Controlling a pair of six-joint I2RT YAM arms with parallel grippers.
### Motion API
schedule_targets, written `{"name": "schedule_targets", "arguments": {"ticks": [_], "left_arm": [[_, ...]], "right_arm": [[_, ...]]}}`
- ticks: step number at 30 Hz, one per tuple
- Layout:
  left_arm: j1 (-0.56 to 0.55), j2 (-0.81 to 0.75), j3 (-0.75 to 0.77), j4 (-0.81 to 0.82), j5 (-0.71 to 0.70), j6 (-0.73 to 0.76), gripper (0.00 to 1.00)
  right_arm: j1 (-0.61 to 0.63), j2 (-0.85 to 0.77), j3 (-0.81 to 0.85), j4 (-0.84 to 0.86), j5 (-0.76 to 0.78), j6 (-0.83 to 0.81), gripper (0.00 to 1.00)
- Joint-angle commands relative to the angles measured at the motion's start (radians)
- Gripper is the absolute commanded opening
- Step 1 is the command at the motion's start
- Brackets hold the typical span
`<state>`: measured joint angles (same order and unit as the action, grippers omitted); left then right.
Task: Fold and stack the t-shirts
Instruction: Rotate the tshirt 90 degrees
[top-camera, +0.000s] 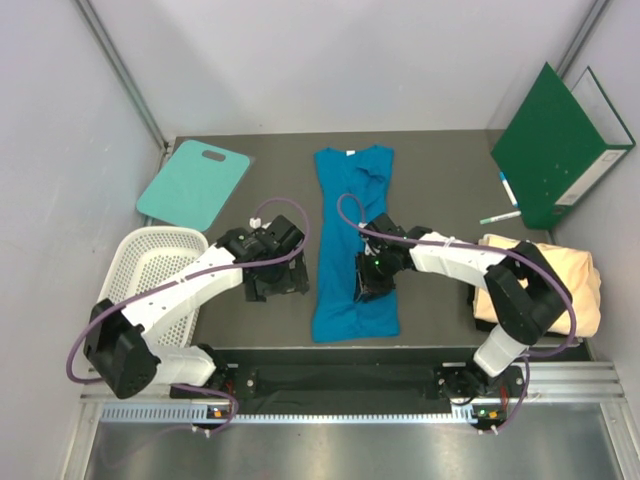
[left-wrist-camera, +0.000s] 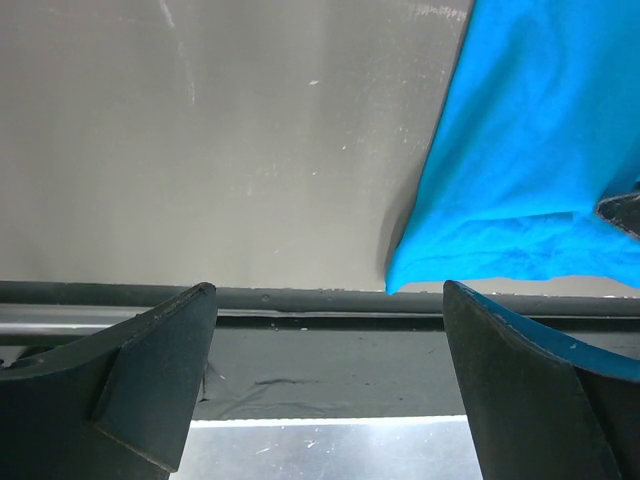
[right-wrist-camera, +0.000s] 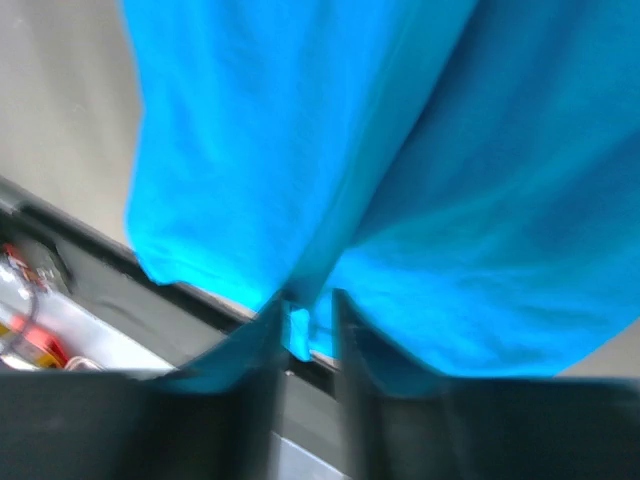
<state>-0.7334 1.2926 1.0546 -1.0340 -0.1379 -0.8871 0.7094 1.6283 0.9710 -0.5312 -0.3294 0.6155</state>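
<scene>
Dark grey table (top-camera: 450, 180) viewed from above.
- Blue t-shirt (top-camera: 345, 190) laid at centre, folded into long strip; collar at far end, hem near front edge.
- Teal board (top-camera: 193, 183) laid flat at far left corner.
- White mesh basket (top-camera: 140, 240) set at left edge, near side, just beside board.
- Cream t-shirt (top-camera: 580, 280) placed as folded bundle at right edge.
- Green binder (top-camera: 555, 140) propped at far right corner.
- Blue pen (top-camera: 508, 188) and pale pen (top-camera: 500, 216) laid just beside binder, between it and cream bundle.
- Fine scratches seen on bare tabletop in left wrist view.

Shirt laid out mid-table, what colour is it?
The shirt is bright blue; the top view shows it best.
</scene>
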Motion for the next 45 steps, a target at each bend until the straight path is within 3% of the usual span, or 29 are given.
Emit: {"name": "schedule_targets", "arguments": {"ticks": [1, 2, 5, 8, 10, 11, 17, 21, 39, 45], "left_arm": [[0.005, 0.030, 0.021, 0.046, 0.020, 0.020, 0.99], [0.005, 0.034, 0.021, 0.052, 0.030, 0.026, 0.99], [0.005, 0.069, 0.027, 0.077, 0.060, 0.037, 0.99], [0.005, 0.119, 0.045, 0.083, 0.078, 0.043, 0.99], [0.005, 0.157, 0.064, 0.087, 0.086, 0.046, 0.99], [0.005, 0.168, 0.070, 0.089, 0.087, 0.051, 0.99], [0.005, 0.220, 0.117, 0.081, 0.089, 0.062, 0.99], [0.005, 0.209, 0.116, 0.083, 0.087, 0.057, 0.99], [0.005, 0.062, -0.024, 0.088, 0.081, -0.015, 0.99], [0.005, 0.056, -0.027, 0.088, 0.081, -0.018, 0.99]], "right_arm": [[-0.002, -0.021, 0.063, -0.075, 0.068, -0.043, 0.51], [-0.001, -0.039, 0.080, -0.084, 0.088, -0.049, 0.68], [-0.004, -0.126, 0.100, -0.118, 0.160, -0.054, 0.94], [-0.011, -0.194, 0.083, -0.127, 0.147, -0.057, 0.96], [-0.014, -0.212, 0.060, -0.112, 0.109, -0.057, 0.90], [-0.016, -0.216, 0.023, -0.096, 0.054, -0.051, 0.79], [-0.014, -0.180, -0.095, 0.017, -0.134, -0.026, 0.47], [-0.014, -0.121, -0.120, 0.031, -0.186, -0.036, 0.33], [0.048, 0.039, -0.149, 0.129, -0.244, -0.002, 0.25], [0.071, 0.059, -0.146, 0.116, -0.240, -0.010, 0.08]]}}
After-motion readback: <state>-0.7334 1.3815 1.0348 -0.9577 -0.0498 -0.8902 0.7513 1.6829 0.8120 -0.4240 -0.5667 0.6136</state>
